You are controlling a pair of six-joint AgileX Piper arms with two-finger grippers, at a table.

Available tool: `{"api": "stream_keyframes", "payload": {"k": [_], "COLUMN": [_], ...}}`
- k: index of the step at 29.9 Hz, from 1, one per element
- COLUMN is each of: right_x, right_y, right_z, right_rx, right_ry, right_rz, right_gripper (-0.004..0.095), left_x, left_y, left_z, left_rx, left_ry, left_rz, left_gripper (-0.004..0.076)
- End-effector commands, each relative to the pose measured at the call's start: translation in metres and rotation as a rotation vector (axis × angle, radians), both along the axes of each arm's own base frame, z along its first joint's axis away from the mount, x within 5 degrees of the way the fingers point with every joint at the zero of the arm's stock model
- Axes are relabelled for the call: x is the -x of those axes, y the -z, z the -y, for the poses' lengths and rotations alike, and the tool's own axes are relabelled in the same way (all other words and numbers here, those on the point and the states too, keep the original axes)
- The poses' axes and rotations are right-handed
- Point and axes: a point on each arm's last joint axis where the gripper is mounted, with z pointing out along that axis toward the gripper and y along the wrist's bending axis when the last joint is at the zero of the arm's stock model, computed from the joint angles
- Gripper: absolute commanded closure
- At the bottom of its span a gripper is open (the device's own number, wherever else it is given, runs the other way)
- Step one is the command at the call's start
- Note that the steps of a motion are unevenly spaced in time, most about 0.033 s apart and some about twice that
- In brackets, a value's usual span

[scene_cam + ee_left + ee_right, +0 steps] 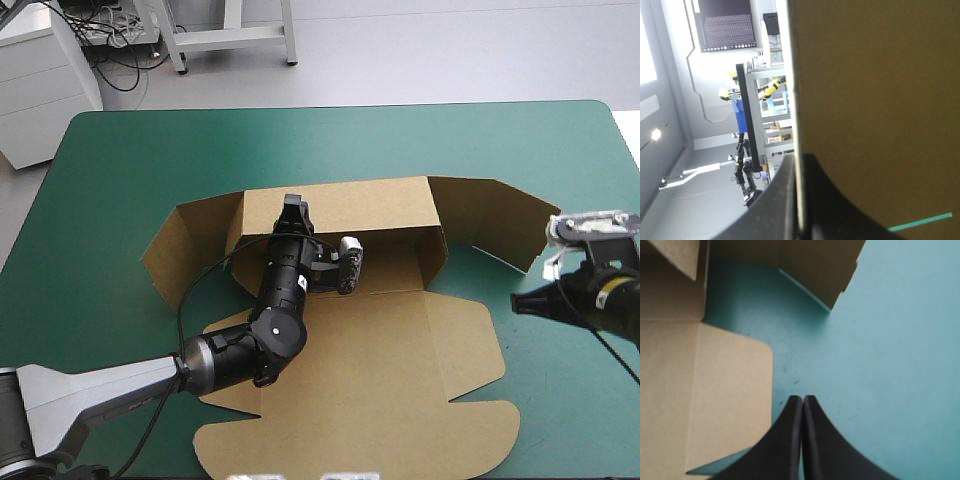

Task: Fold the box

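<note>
While the box [400,340] sits mid-table on the teal-green cover [120,180], you have only part of it standing: back wall [370,205] upright, a side flap angling out from each end of it, lid panel [350,430] flat toward the near edge.

Left gripper [294,207]: reaches across the flat board to the back wall's top edge. The left wrist view shows its black fingers [775,200] all but closed, the wall's edge pinched between them and brown board filling the right half of the view.

Right gripper [517,302]: off to the right of the box, over bare cover, apart from the board. Its fingers meet in one pointed arch with nothing between them. A rounded flap [730,400] lies just beside the tips; the corner of the right side flap [815,270] stands ahead.
</note>
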Motion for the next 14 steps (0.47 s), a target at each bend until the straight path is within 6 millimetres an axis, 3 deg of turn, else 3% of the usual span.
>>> {"api": "stream_keyframes", "payload": {"k": [1, 8, 14], "right_x": [-0.030, -0.105, -0.164], "right_y": [-0.032, -0.064, -0.073], "right_z": [-0.001, -0.017, -0.017], "right_rx": [0.060, 0.091, -0.013], "right_ry": [-0.004, -0.070, -0.121], "right_rz": [0.114, 0.123, 0.100], "right_gripper": [0.0931, 0.0931, 0.0931], "left_x": [0.000, 0.000, -0.001], "left_y": [-0.019, -0.019, -0.021], "left_z": [0.002, 0.002, -0.001], "left_rx": [0.002, -0.001, -0.004], "left_ry": [0.031, 0.021, -0.013], "left_rz": [0.096, 0.101, 0.120], "left_gripper": [0.0756, 0.0756, 0.0756]}}
